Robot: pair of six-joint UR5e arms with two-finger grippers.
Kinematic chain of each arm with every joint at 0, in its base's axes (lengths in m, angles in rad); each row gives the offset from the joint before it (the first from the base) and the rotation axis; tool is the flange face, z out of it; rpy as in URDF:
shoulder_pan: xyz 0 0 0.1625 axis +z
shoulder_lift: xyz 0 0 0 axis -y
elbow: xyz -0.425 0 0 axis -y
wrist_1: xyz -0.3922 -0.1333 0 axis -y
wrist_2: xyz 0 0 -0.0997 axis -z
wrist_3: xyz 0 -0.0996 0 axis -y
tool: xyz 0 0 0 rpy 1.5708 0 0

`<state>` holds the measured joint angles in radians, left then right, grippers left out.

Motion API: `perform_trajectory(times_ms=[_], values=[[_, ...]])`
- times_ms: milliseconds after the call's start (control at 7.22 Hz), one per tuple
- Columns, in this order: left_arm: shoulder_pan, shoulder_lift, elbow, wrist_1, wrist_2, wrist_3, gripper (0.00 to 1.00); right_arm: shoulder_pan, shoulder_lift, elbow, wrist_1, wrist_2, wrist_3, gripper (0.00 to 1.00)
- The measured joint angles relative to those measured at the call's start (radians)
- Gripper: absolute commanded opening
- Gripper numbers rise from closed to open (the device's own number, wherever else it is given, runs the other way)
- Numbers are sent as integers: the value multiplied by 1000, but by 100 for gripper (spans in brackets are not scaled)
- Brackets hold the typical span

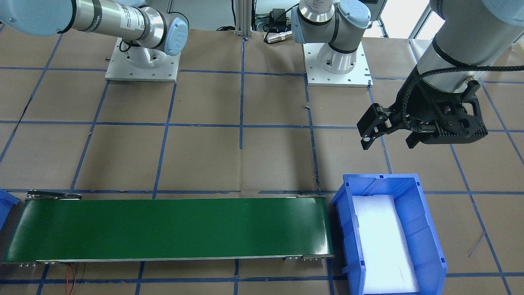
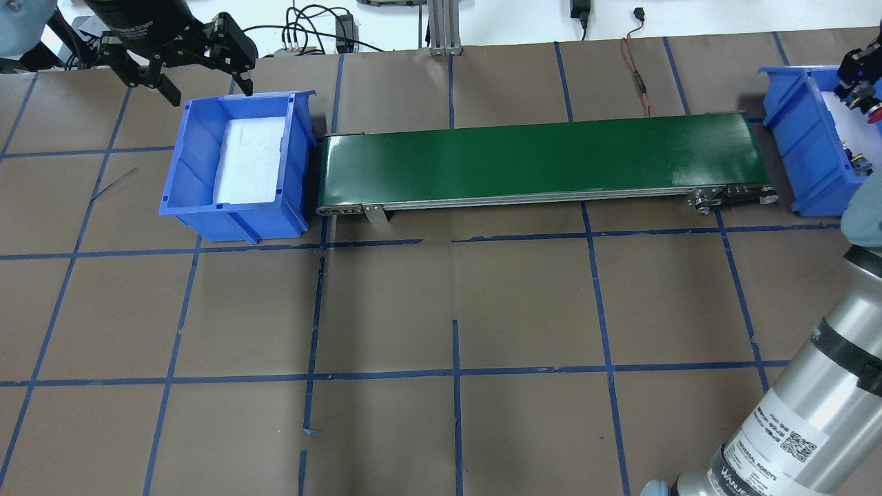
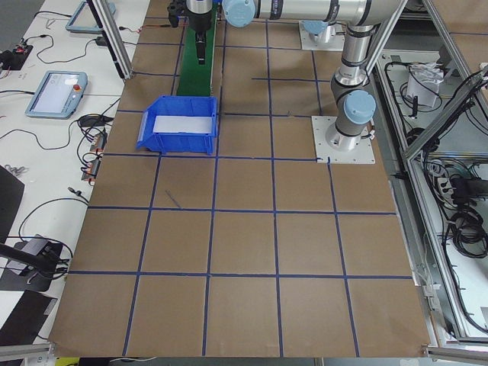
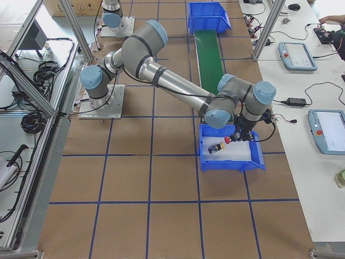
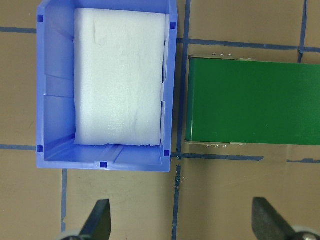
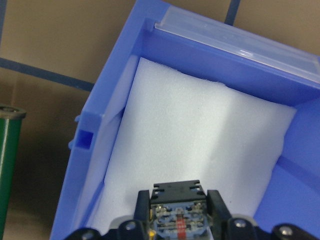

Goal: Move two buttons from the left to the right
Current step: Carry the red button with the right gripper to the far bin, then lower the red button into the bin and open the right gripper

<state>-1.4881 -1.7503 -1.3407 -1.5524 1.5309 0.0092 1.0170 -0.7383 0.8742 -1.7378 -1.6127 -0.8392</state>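
Note:
My right gripper (image 6: pixel 178 212) hangs inside the right blue bin (image 2: pixel 799 138), shut on the black-and-grey body of the red button (image 6: pixel 177 200). Its red cap (image 2: pixel 875 114) shows at the overhead view's right edge and in the exterior right view (image 4: pixel 227 140). The yellow button (image 4: pixel 215 147) lies on the white foam of that same bin, next to the gripper. My left gripper (image 2: pixel 207 86) hovers open and empty just behind the left blue bin (image 2: pixel 172 200), whose foam pad (image 5: pixel 120 75) holds nothing.
A green conveyor belt (image 2: pixel 537 158) runs between the two bins. Brown paper with blue tape lines covers the table (image 2: pixel 448 310). The right arm's forearm (image 2: pixel 806 413) crosses the near right corner. Cables and tablets (image 4: pixel 299 56) lie past the table's far edge.

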Motion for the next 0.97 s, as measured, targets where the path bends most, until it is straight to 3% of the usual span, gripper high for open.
perform_trajectory(times_ms=[831, 970], values=[[0, 0, 0, 0, 0, 0, 100, -12, 109, -77, -52, 17, -21, 11], [0, 0, 0, 0, 0, 0, 100, -16, 116, -81, -52, 23, -23, 32]])
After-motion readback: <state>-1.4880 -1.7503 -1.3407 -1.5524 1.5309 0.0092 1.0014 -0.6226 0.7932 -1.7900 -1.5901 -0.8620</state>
